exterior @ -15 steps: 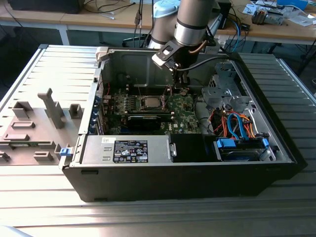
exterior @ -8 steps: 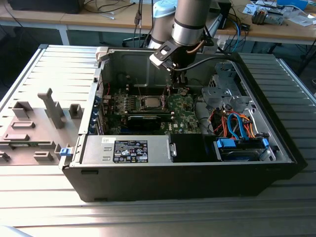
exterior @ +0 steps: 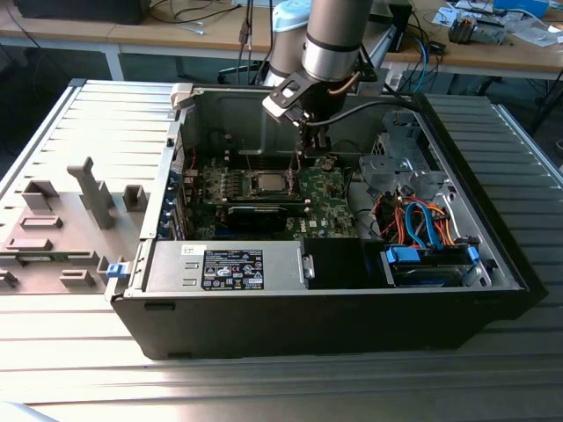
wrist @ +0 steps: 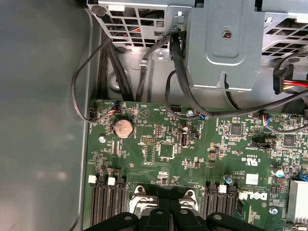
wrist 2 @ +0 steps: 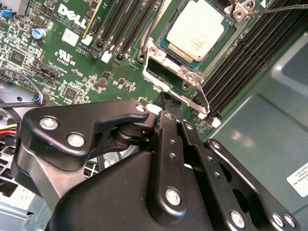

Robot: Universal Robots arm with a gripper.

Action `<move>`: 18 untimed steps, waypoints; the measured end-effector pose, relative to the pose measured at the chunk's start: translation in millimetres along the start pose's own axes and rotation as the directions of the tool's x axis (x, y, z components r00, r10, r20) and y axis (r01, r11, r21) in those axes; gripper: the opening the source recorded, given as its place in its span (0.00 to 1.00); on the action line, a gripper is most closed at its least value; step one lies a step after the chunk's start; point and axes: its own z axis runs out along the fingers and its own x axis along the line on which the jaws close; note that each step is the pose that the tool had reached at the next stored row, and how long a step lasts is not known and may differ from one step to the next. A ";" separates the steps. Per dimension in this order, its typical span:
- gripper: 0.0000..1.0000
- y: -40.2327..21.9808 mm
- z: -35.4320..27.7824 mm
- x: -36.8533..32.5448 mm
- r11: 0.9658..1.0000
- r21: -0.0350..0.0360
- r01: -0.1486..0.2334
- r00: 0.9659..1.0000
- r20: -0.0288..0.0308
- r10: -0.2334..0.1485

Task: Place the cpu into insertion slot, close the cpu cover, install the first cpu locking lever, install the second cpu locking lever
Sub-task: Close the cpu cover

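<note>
one cpu (wrist 2: 195,29) lies flat in the slot (wrist 2: 153,50) on the green board (wrist 2: 72,62), with the silver cover (wrist 2: 180,67) open beside it. in the second wrist view the gripper (wrist 2: 167,102) hangs just beside the slot's edge, its black fingers together with nothing seen between them, close to a thin wire lever (wrist 2: 203,98). in the exterior view the arm (exterior: 330,44) reaches into the open case (exterior: 352,308)

Open case (exterior: 352,327) on the desk (exterior: 264,387) — motherboard (exterior: 327,198) flat inside. The cpu (wrist 2: 195,30) lies in the insertion slot (wrist 2: 161,73), with memory slots (wrist 2: 252,53) on both sides. The pincer (wrist 2: 166,103) hangs just beside the slot's edge. Drive cage (exterior: 396,163) toward the exterior view's right — power supply (exterior: 229,268) before the board.
</note>
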 end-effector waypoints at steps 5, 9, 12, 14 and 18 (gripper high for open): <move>0.11 -2.6 0.1 0.2 1.000 0.000 0.000 1.000 0.000 0.000; 0.11 -4.4 0.2 0.4 1.000 0.000 0.000 1.000 0.000 0.000; 0.11 -5.7 0.2 0.5 1.000 0.000 0.000 1.000 0.000 0.000; 0.11 -7.0 0.3 0.6 1.000 0.000 0.000 1.000 0.000 0.000; 0.11 -10.0 0.5 0.9 1.000 0.000 0.000 1.000 0.000 0.000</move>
